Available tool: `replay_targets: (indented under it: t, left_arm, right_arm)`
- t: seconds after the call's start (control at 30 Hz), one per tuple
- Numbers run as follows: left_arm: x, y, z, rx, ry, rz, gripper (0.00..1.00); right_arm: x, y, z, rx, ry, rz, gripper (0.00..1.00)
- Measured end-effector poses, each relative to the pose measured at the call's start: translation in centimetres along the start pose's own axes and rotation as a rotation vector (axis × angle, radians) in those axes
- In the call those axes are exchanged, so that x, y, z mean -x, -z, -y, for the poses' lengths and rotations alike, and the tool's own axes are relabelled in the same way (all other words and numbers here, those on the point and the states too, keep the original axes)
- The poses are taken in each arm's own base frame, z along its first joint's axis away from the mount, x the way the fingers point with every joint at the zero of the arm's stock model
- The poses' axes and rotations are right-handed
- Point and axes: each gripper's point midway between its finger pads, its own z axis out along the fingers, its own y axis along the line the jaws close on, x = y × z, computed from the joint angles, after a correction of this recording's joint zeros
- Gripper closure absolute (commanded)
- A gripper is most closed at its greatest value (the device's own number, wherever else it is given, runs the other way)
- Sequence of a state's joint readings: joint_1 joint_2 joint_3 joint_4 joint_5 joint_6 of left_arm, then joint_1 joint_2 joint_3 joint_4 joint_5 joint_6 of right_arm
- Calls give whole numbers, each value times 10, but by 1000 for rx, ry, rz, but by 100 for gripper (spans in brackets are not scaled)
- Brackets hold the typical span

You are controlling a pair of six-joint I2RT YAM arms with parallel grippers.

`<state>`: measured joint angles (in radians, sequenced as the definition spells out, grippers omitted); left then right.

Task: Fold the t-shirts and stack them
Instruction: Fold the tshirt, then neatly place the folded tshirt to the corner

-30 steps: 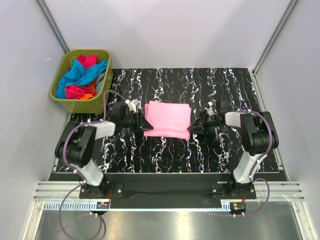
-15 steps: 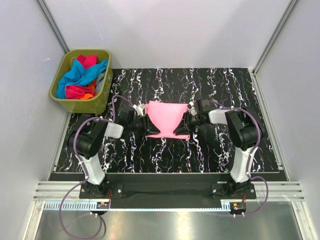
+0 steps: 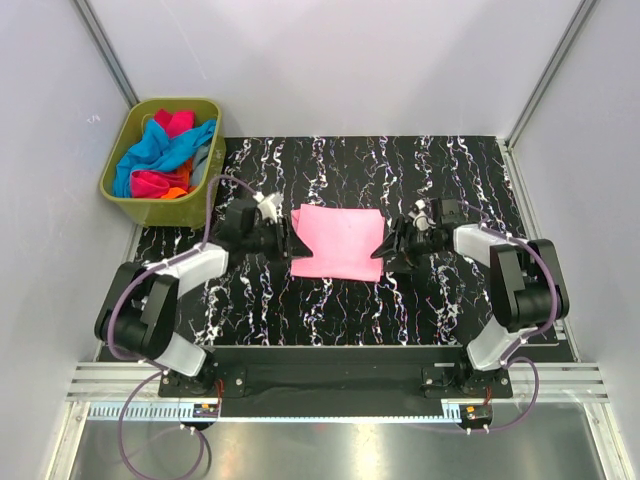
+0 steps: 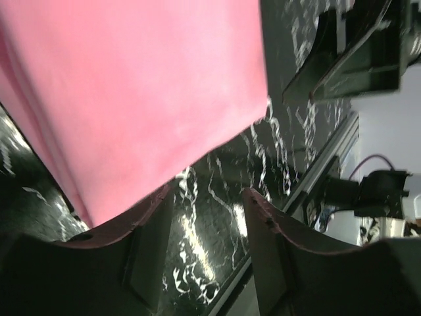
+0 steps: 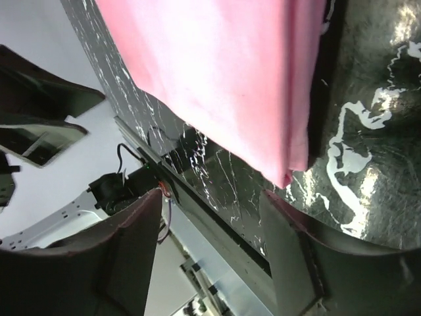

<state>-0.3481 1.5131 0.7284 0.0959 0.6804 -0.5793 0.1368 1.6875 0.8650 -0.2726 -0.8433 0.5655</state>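
**A:** Item one, left gripper?
**B:** Two dark fingers spread apart, nothing pinched, only bare tabletop between them. It is moving, raised above the table, just beside the left edge of the light pink folded cloth t-shirt.

**A:** Item two, right gripper?
**B:** Also spread and empty, at the shirt's right edge. A folded corner lies close to its gap.

**A:** Where is the shirt?
**B:** Flat on the black, white-veined marble-pattern table, between the two grippers.

**A:** Other stock?
**B:** A heap of blue, magenta and orange cloth t-shirts in the olive-green plastic bin, far left and well apart.

**A:** Hazards?
**B:** A fingertip could catch a layer on withdrawal and drag the fold open or skew it. The near edge already looks uneven.

**A:** Unverified?
**B:** Whether either finger touches the cloth, how many layers lie underneath, and what sits deeper in the bin.
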Motion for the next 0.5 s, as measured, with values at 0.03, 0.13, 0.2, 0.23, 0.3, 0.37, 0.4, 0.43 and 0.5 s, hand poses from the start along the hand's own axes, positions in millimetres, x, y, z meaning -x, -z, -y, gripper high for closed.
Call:
replay_targets:
  t: [0.03,0.13,0.2,0.23,0.3,0.37,0.4,0.43,0.5]
  left_arm:
    - [11,4,3,2,-15,20,46]
    - [45,15,0,35,-32,80,40]
    - [65,21,-9,70,-28,106,40]
    - [76,22,-14,90,-27,115,41]
    - [96,18,-24,120,-27,121,41]
    - [104,12,-29,136,-26,112,42]
    - [103,10,-31,142,-21,102,42]
    - [101,9,-33,147,-18,93,42]
    - [96,10,-36,160,-8,75,42]
  right_arm:
    - [2,2,-3,-5,10,10,28]
    - [14,7,-10,-27,36,37,22]
    - [28,10,-12,-42,41,55,9]
    - [35,11,-12,-51,49,67,9]
    - [52,14,-10,-78,58,92,9]
    - [71,15,-8,-103,73,116,9]
    - [79,16,-7,-114,81,123,9]
    - [89,16,-5,-130,95,136,9]
    - [104,13,-3,-150,114,148,9]
